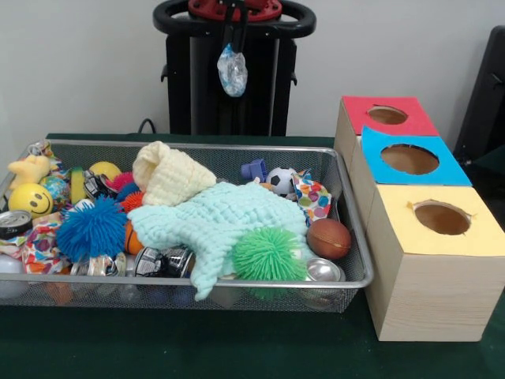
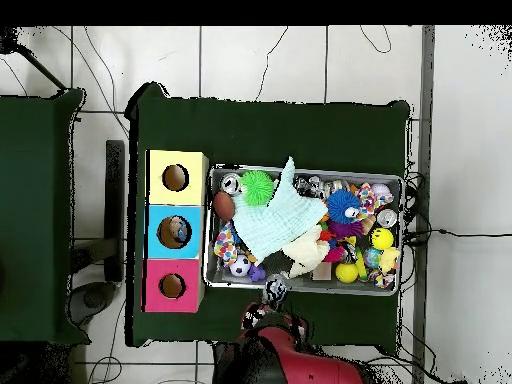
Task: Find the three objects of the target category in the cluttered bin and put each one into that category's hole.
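Start with the bin (image 1: 357, 237): it sits in the middle of the green surface (image 1: 237, 347), long side running across your front view, and it is crammed. A mint knitted cloth (image 1: 229, 225) sprawls over the centre, with a cream knitted piece (image 1: 167, 175) rolled at its far end. At the near rim you have a green spiky ball (image 1: 270, 254), a brown ball (image 1: 328, 238) just beside a silver can end (image 1: 323, 272), and a blue spiky ball (image 1: 91, 229) further along. A yellow smiley ball (image 1: 30, 199) sits near the bin's end away from the boxes; a small soccer ball (image 1: 279, 181) lies at the far rim.

Now the holes (image 1: 387, 115): one is cut in each of three boxes lined up just beside the bin's short end, the red-topped box the farthest. The blue-topped box (image 1: 410, 162) is in the middle and the yellow-topped box (image 1: 438, 237) stands nearest the surface's front edge.

The hand (image 1: 233, 49) is up high at the surface's far edge, by the pedestal, clamped on a crinkled clear-and-blue wrapper-like object (image 1: 233, 71) that dangles below it, above the bin's far rim in the overhead view.
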